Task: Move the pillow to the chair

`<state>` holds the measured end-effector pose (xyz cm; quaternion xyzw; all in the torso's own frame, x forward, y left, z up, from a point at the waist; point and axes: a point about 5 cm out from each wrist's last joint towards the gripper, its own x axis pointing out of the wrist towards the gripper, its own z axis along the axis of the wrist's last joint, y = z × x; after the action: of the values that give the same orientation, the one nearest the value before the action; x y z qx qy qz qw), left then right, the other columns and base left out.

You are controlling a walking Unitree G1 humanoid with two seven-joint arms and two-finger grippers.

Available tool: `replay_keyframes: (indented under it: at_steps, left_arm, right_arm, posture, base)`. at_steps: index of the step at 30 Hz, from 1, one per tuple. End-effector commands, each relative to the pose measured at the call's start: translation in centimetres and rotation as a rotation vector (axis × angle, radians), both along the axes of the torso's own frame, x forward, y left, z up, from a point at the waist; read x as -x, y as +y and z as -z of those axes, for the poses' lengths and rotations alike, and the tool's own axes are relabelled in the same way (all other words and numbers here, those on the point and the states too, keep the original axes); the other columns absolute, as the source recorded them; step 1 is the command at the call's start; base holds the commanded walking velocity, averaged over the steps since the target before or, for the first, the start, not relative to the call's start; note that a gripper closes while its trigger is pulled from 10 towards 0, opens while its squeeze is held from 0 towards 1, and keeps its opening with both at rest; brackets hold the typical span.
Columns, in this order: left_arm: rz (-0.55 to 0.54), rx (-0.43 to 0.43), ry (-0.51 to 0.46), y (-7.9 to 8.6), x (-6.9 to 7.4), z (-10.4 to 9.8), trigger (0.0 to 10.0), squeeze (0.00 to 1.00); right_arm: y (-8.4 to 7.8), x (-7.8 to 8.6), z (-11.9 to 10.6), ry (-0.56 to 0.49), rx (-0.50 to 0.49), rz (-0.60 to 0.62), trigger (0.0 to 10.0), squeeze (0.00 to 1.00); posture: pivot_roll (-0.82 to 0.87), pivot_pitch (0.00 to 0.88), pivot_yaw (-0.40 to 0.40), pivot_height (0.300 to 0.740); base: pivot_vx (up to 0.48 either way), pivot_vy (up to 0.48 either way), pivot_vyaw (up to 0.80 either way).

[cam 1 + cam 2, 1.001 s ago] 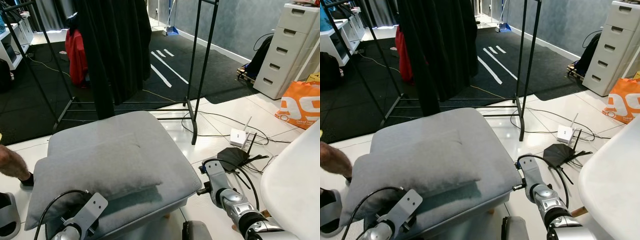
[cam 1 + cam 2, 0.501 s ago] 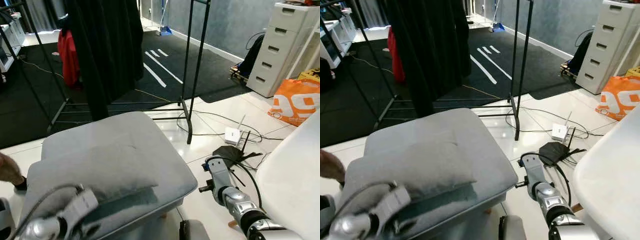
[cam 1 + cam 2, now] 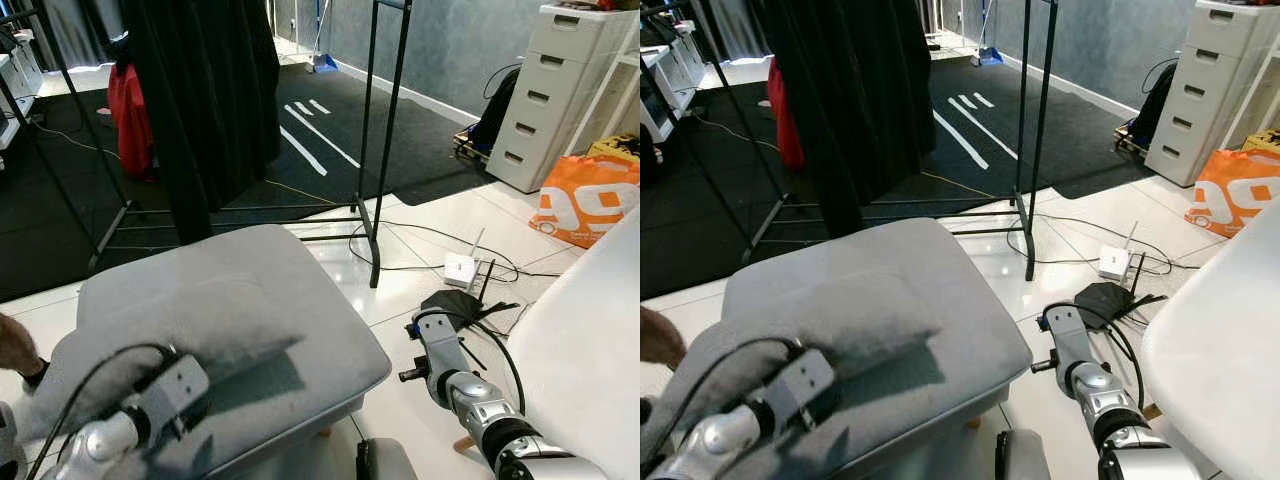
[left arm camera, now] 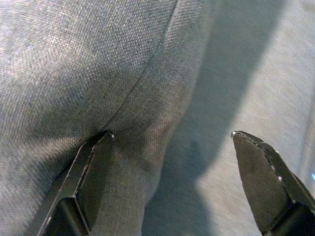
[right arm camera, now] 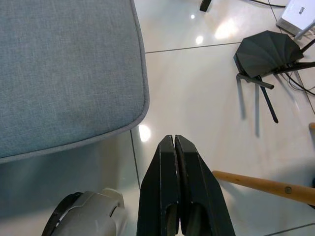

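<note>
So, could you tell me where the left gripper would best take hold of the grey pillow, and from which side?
Probably along its seamed edge, coming from the robot's near-left side. The pillow lies flat on the grey seat cushion, so only its rim offers a fold thin enough to pinch. The left gripper is open, one finger touching that seam.

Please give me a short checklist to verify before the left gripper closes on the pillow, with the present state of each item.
1. Left gripper open wide enough: ok, its fingers stand well apart.
2. Pillow between the fingers: ok, its seamed edge lies against one finger.
3. Right gripper out of the way: ok, shut, over the white floor beside the grey seat cushion.
4. Person's leg clear of the pillow: cannot tell, it is close to its left edge.
5. Path past the black router and cables: cannot tell.
</note>
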<state>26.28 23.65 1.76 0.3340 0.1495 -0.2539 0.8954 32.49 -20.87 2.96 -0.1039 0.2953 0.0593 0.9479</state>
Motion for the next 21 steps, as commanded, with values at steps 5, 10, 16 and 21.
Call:
replay_keyframes:
  at_steps: [5, 10, 16, 21]
  left_arm:
    - [-0.061, 0.145, 0.021, 1.1, 0.1, -0.9, 10.0, 0.00]
    - [0.079, 0.483, 0.149, 0.9, 1.0, -2.3, 10.0, 0.00]
    - [0.243, 0.721, 0.189, 0.8, 2.3, -5.5, 10.0, 0.00]
    - [0.163, 0.730, 0.049, 1.4, 0.8, -6.7, 10.0, 0.00]
  right_arm:
    - [0.1, 0.2, 0.3, 0.017, -0.010, 0.005, 10.0, 0.00]
    - [-0.1, 0.1, 0.1, 0.017, -0.005, 0.006, 10.0, 0.00]
    - [-0.1, 0.0, 0.0, 0.012, -0.002, 0.006, 10.0, 0.00]
    - [-0.2, -0.1, -0.2, 0.008, -0.002, 0.007, 10.0, 0.00]
  posture:
    - [-0.17, 0.044, 0.003, 0.470]
    - [-0.17, 0.036, -0.003, 0.470]
    - [-0.17, 0.031, -0.004, 0.470]
    - [-0.17, 0.034, -0.005, 0.470]
  base:
    - [0.000, 0.000, 0.00]
    - [0.000, 0.000, 0.00]
    - [0.000, 0.000, 0.00]
    - [0.000, 0.000, 0.00]
